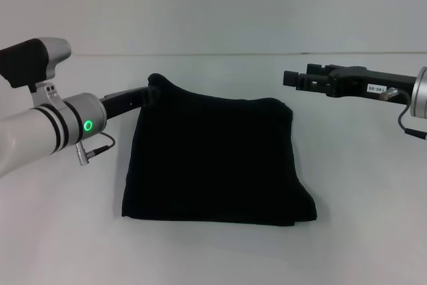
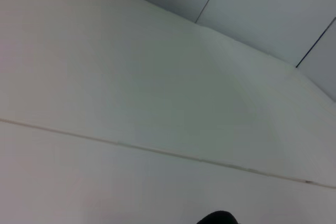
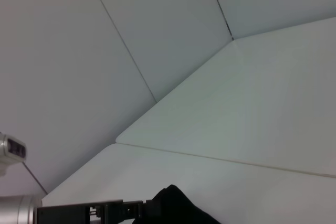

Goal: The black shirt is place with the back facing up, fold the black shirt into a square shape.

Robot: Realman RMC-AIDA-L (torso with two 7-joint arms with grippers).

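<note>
White surface (image 1: 360, 231) carries the plain matte black cloth shirt (image 1: 213, 165), centred, nearly square. Left gripper (image 1: 155, 89) grasps its raised 11 o'clock corner; lower gently. Right gripper (image 1: 293, 78) hovers at 2 o'clock, open.

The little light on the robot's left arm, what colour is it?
Green: a glowing ring light on the left arm's wrist, clearest in the head view.

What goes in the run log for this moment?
shirt: folded, near-square, on table | left gripper: at shirt's far-left corner, bunched up | right gripper: off cloth, right
</note>
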